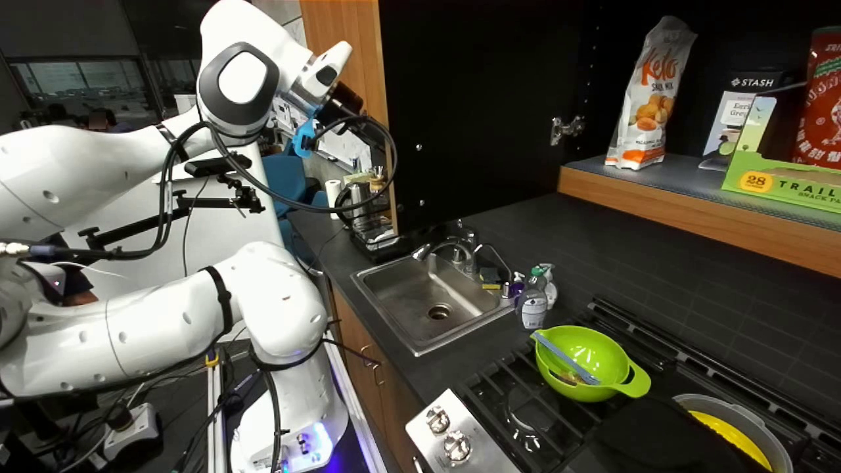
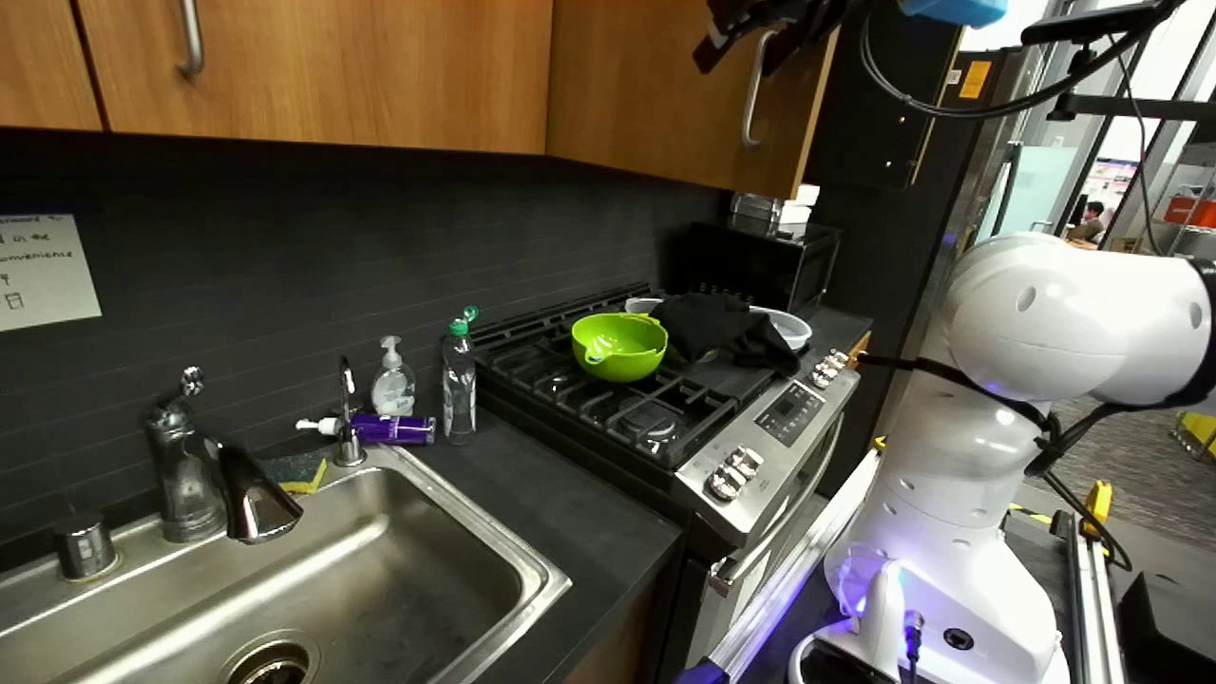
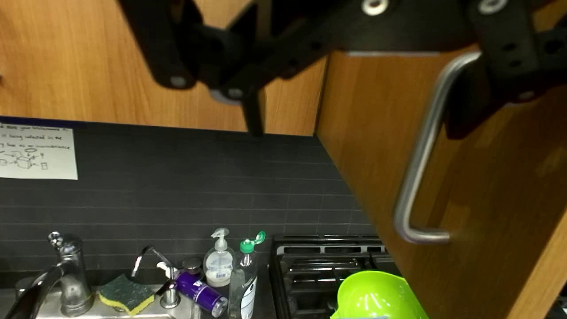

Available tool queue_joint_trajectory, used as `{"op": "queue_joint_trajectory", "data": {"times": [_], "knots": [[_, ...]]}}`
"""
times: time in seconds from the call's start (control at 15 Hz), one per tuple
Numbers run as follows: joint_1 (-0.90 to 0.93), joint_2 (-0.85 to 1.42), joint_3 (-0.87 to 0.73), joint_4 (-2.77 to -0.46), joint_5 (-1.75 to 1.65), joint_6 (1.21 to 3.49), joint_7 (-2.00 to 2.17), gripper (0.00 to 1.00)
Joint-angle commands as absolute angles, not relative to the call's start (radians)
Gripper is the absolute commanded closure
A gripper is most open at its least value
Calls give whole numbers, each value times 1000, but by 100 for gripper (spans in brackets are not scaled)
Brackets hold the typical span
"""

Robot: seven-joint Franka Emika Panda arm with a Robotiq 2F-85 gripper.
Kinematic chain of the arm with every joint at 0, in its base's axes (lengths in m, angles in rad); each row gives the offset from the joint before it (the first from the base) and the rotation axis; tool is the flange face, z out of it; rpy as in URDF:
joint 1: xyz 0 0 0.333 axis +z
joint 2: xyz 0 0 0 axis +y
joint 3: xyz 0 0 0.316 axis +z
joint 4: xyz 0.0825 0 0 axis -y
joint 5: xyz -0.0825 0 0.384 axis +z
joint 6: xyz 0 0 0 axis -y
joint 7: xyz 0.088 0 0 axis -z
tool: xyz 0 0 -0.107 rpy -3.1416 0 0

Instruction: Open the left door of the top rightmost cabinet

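Note:
The left door (image 2: pixel 646 104) is a wood panel swung well out from the top rightmost cabinet. Its dark inner face (image 1: pixel 486 112) and the cabinet's wooden shelf edge (image 1: pixel 690 213) show in an exterior view. The door's silver bar handle (image 3: pixel 416 173) stands upright in the wrist view and also shows in an exterior view (image 2: pixel 753 95). My gripper (image 3: pixel 357 122) is open, its fingers wide apart. The handle's upper part lies between them, close beside the right finger; contact cannot be told. In an exterior view the gripper (image 2: pixel 741 62) is at the handle's top. Elsewhere the door hides the fingertips.
A closed adjoining cabinet (image 2: pixel 332 66) stands left of the door. Another dark door panel (image 2: pixel 874 123) stands open beyond it. Below are the sink (image 1: pixel 420 348), soap bottles (image 2: pixel 458 380) and a stove with a green bowl (image 2: pixel 617 356). Food packages (image 1: pixel 650 98) stand on the shelf.

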State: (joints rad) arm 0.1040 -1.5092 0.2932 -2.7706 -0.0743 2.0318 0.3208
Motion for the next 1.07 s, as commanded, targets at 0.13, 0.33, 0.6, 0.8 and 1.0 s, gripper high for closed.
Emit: {"op": "queue_joint_trajectory", "data": {"times": [0.13, 0.33, 0.6, 0.8, 1.0], "knots": [[128, -1509, 274, -2770, -89, 2017, 332, 0], [182, -1506, 269, -2751, -72, 1968, 368, 0], [269, -1489, 266, -2726, -80, 1898, 427, 0], [357, -1471, 277, -2711, -111, 1854, 516, 0], [514, -1469, 326, -2693, -79, 1742, 657, 0]]}}
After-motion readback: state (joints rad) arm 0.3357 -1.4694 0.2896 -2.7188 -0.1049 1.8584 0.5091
